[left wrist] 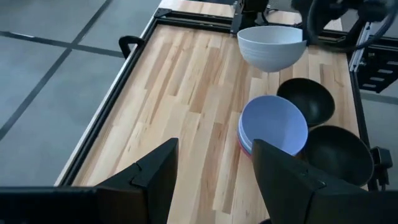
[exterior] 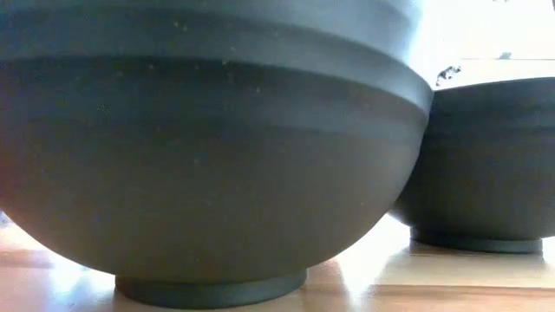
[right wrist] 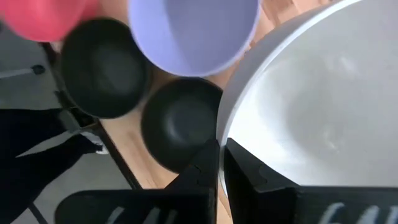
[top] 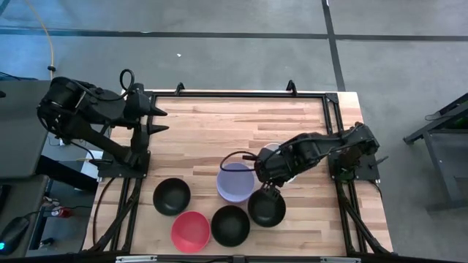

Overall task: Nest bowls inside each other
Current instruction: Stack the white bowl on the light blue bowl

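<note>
My right gripper [right wrist: 221, 146] is shut on a white bowl [left wrist: 270, 46], held in the air above the table just far-right of the lavender bowl [top: 235, 183]. The lavender bowl sits nested in a stack; a blue and a pinkish rim [left wrist: 240, 142] peek out below it. Three black bowls stand on their feet near the table's near edge [top: 172, 196] [top: 230, 225] [top: 266, 208]. A red bowl [top: 191, 230] stands between the first two. My left gripper [top: 162, 120] waits open at the table's far left. My right gripper pinches the white bowl's rim [right wrist: 219, 134], one finger [right wrist: 255, 171] inside the bowl and one finger [right wrist: 199, 168] outside. The bowl is lifted clear of the table and stays about upright, its opening facing up.
The low view is filled by two black bowls [exterior: 199, 173] [exterior: 486, 165] close to the camera. Bare wood [top: 219, 131] stretches across the far half of the table. A black frame rail [top: 241, 95] runs along the far edge.
</note>
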You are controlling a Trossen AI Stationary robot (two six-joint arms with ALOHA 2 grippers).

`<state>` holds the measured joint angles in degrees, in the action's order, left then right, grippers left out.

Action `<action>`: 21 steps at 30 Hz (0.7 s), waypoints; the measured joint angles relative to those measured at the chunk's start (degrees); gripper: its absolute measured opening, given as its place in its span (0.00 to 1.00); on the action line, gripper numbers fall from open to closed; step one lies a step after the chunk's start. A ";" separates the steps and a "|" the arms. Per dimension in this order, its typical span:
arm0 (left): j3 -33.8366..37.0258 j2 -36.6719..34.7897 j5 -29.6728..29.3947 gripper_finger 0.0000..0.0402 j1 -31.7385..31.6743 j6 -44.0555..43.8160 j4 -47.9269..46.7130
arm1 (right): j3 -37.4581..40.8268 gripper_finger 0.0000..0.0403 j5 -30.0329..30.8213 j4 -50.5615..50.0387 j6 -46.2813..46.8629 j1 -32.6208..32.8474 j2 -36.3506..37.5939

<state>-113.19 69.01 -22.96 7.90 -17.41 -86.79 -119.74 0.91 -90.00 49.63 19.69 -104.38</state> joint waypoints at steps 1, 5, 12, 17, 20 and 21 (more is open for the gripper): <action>0.00 0.01 0.00 0.48 0.00 -0.02 -0.01 | -0.85 0.00 -0.04 -0.02 -0.64 -0.23 0.00; 0.00 0.45 0.00 0.48 0.00 -0.44 0.01 | -3.93 0.00 -0.07 0.00 -3.10 -0.89 -0.05; 0.00 1.67 0.00 0.48 0.02 -0.90 0.02 | -9.35 0.00 -1.37 0.02 -9.47 -1.80 -4.22; 0.00 2.29 0.02 0.48 0.02 -1.67 0.02 | -13.53 0.00 -1.96 0.28 -13.26 -2.08 -8.44; 0.02 2.59 0.04 0.48 0.02 -2.49 0.06 | -15.22 0.00 -2.46 2.69 -15.44 -2.22 -9.99; 0.02 2.57 0.04 0.48 0.02 -2.71 0.06 | -14.68 0.00 -3.06 4.38 -15.96 -2.42 -10.09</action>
<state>-113.16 71.58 -22.92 7.92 -20.12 -86.74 -134.42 -2.15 -85.61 33.66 17.27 -114.46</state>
